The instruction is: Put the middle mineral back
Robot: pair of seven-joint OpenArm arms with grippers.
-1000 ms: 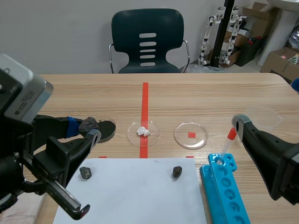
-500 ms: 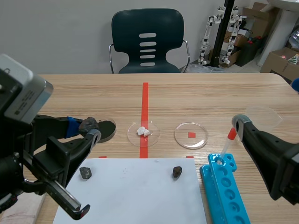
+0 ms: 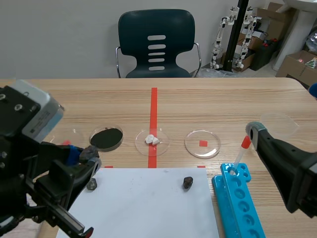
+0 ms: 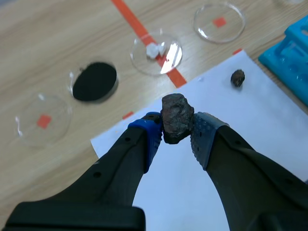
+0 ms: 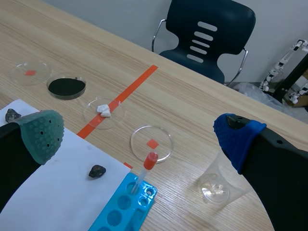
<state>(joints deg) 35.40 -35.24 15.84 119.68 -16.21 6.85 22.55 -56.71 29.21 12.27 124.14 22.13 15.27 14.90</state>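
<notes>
My left gripper (image 4: pixel 177 131) is shut on a dark brown mineral (image 4: pixel 177 118), held above the far left part of the white paper (image 4: pixel 192 159). In the scene view the held mineral (image 3: pixel 89 151) hangs over the paper's far left corner, just above a small dark mineral (image 3: pixel 92 185) lying there. A second small mineral (image 3: pixel 187 182) lies on the paper's right side, and the paper's middle (image 3: pixel 143 198) is bare. My right gripper (image 5: pixel 139 135) stands open and holds nothing, at the table's right behind the blue rack (image 3: pixel 237 198).
Beyond the paper stands a row of petri dishes: one with a red mark (image 3: pixel 65 140), one with black powder (image 3: pixel 106 138), one with white chunks (image 3: pixel 151 140), one with only a red mark (image 3: pixel 202 144). A red-capped tube (image 3: pixel 241 152) stands in the rack. A clear cup (image 3: pixel 280 124) sits far right.
My left gripper has come down a little with the mineral, with hardly any move sideways, forward or back. The right arm has stayed put.
</notes>
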